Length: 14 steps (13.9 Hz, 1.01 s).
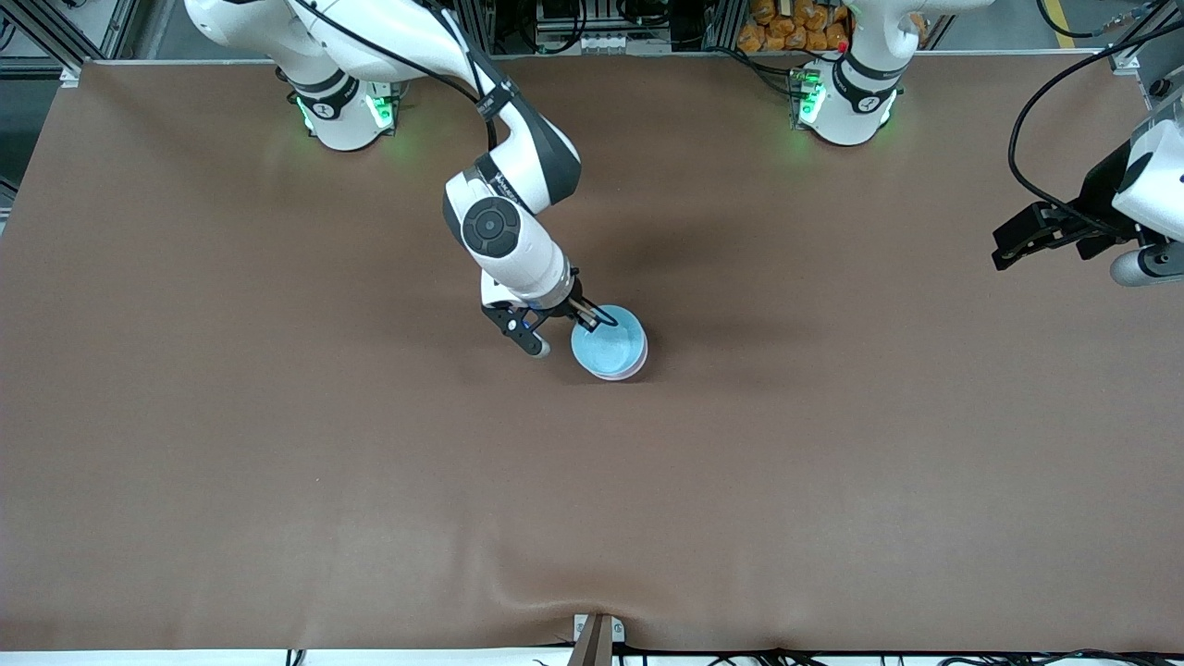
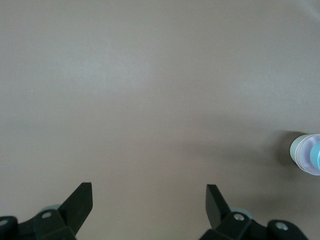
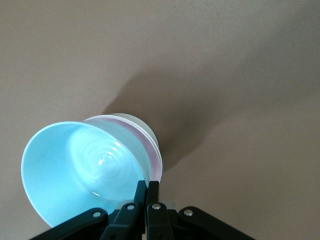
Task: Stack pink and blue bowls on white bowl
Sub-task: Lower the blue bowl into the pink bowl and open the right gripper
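Note:
The sky-blue bowl [image 1: 607, 346] sits nested in the pale pink bowl [image 1: 618, 376] in the middle of the table. In the right wrist view the blue bowl [image 3: 75, 170] is on top, the pink bowl's rim [image 3: 154, 156] shows just below it, and the white bowl [image 3: 131, 120] is under both. My right gripper [image 1: 592, 320] is shut on the blue bowl's rim, one finger inside and one outside [image 3: 146, 188]. My left gripper [image 1: 1017, 242] is open and empty [image 2: 150, 192], held up over the left arm's end of the table.
The brown table cover [image 1: 277, 462] has a slight ripple near the front edge [image 1: 592, 592]. The bowl stack shows small at the edge of the left wrist view [image 2: 307, 155]. A clamp [image 1: 597, 638] sits at the front edge.

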### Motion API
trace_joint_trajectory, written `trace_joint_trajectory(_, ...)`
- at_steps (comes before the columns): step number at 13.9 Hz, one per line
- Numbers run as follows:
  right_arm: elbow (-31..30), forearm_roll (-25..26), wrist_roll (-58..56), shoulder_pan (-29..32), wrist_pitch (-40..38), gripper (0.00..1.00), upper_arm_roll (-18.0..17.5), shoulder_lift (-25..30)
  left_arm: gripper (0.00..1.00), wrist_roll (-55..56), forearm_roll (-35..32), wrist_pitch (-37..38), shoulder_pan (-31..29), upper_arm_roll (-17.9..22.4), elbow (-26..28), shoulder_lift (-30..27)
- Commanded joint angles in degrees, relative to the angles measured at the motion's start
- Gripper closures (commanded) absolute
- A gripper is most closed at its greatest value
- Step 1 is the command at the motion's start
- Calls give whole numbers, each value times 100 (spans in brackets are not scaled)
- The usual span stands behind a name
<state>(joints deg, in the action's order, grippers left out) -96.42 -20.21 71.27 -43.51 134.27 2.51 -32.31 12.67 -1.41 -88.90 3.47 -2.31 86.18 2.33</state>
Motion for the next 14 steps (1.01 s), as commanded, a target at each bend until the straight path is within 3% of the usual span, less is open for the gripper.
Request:
trace_joint_trajectory(1, 220, 61, 142, -70, -23, 100, 13, -187, 0, -133, 123, 100, -21, 29, 92, -137)
trace_joint_trajectory(8, 220, 97, 326, -149, 161, 100, 22, -416, 0, -124, 114, 92, 5, 37, 92, -58)
trace_joint_trajectory(9, 229, 97, 335, -140, 153, 91, 13, -416, 0, -124, 114, 74, 31, 37, 83, -40)
trace_joint_trajectory(10, 238, 88, 335, -140, 152, 46, 21, -416, 0, -124, 114, 65, 40, 29, 83, -23)
trace_joint_trajectory(12, 255, 97, 335, -131, 135, 7, 21, -416, 0, -124, 114, 57, 32, 29, 74, -23)
trace_joint_trajectory(13, 255, 105, 335, -123, 109, 0, 30, -407, 0, -124, 123, 48, 31, 29, 65, -23)
trace_joint_trajectory(14, 264, 158, 318, -114, 91, 0, 39, -390, 0, -115, 123, 30, 40, 29, 57, -14)
